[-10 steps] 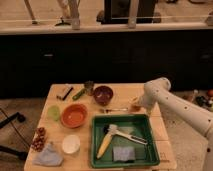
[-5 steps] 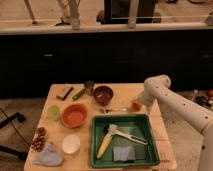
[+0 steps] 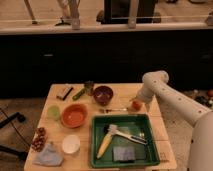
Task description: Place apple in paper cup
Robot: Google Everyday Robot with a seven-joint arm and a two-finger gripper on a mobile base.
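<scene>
Near table (image 3: 123, 90) right edge, gripper (image 3: 140, 101) at apple (image 3: 135, 105)

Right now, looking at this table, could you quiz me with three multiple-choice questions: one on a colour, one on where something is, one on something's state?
1. The big tray is: A red; B green; C blue.
2. The apple lies: A in the tray; B on the table, right by the gripper, past the tray's far right corner; C on the floor.
3. The white paper cup is: A upright with no apple in it; B tipped on its side; C upside down.
Answers: B, its walls and floor are green; B, the orange-red fruit sits on wood beside the gripper; A, its round open mouth faces up, showing only white.
</scene>
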